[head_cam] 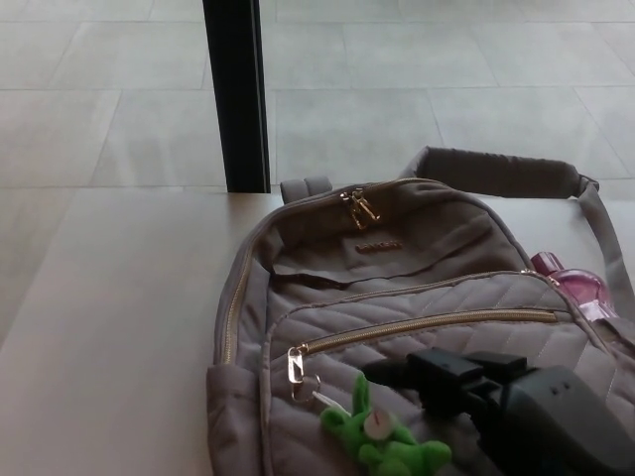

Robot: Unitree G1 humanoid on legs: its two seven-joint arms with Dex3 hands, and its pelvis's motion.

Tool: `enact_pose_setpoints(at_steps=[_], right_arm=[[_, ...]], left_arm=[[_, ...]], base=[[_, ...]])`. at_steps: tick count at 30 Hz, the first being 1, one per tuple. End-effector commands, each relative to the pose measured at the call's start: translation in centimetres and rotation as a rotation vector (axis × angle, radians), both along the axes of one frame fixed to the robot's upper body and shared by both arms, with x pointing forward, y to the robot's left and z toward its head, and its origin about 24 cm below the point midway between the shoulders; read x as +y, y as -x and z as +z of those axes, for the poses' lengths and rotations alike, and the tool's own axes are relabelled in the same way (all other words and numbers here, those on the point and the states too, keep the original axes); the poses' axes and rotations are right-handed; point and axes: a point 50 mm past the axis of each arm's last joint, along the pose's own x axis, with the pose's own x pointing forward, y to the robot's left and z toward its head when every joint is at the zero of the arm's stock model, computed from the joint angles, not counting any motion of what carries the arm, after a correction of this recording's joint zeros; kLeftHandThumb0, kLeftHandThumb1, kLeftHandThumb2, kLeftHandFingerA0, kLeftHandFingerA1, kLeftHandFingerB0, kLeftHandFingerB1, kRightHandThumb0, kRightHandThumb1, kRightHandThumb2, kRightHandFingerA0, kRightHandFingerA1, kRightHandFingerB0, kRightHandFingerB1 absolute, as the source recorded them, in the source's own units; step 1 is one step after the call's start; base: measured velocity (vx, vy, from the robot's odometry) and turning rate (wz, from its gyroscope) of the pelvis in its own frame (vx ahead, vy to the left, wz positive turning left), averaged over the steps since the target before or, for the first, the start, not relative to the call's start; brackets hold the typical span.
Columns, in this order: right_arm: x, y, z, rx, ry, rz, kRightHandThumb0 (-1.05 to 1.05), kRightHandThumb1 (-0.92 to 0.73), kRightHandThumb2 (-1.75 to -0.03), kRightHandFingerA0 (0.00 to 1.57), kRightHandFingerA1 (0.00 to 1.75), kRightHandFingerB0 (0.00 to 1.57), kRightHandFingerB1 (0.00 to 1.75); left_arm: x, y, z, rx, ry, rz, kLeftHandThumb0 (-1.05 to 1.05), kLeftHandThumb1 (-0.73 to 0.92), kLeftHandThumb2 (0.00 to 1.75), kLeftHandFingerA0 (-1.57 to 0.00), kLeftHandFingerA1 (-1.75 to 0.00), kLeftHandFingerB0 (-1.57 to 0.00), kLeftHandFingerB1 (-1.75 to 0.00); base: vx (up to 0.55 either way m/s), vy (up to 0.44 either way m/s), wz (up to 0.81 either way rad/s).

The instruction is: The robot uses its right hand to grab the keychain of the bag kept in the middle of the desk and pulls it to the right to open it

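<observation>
The robot's black right hand (437,382), fingers apart and empty, hovers just right of the green plush keychain (382,441) hanging from the grey quilted backpack's (397,288) left-end zipper pull (297,364).

No text can be read. The grey quilted fabric backpack (397,288) carries a small gold metal logo plate (379,246) on its upper flap, at the frame's centre, but the lettering there is too small and blurred to make out.
</observation>
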Motion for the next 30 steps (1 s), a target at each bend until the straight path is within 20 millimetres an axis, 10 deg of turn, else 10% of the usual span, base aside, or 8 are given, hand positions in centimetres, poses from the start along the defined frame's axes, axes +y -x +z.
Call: enact_pose_setpoints(at_steps=[1, 6, 12, 30], right_arm=[[-0.3, 0.1, -1.1, 0.045, 0.048, -0.001, -0.42, -0.51, -0.56, 1.04, 0.88, 0.44, 0.43], [-0.3, 0.1, -1.2, 0.020, 0.022, -0.002, -0.31, -0.58, -0.58, 1.08, 0.97, 0.53, 0.48], [0.0, 0.1, -1.2, -0.038, -0.050, 0.000, -0.11, -0.61, -0.73, 1.07, 1.74, 0.85, 0.57], [0.7, 0.3, -1.5, -0.080, -0.065, 0.047, -0.18, -0.60, -0.78, 1.08, 1.75, 0.97, 0.77]], left_arm=[[0.5, -0.1, 0.6, -0.012, -0.021, -0.008, -0.72, 0.72, 0.62, -0.60, -0.53, -0.61, -0.42], [0.5, -0.1, 0.5, -0.019, -0.017, 0.004, -0.73, 0.72, 0.62, -0.61, -0.53, -0.60, -0.42], [0.5, -0.1, 0.5, -0.013, -0.018, -0.008, -0.73, 0.73, 0.63, -0.60, -0.51, -0.59, -0.41], [0.5, -0.2, 0.4, -0.022, 0.006, 0.020, -0.71, 0.74, 0.62, -0.61, -0.51, -0.57, -0.41]], base=[[0.00, 0.000, 0.00], [0.00, 0.000, 0.00], [0.00, 0.000, 0.00], [0.00, 0.000, 0.00]])
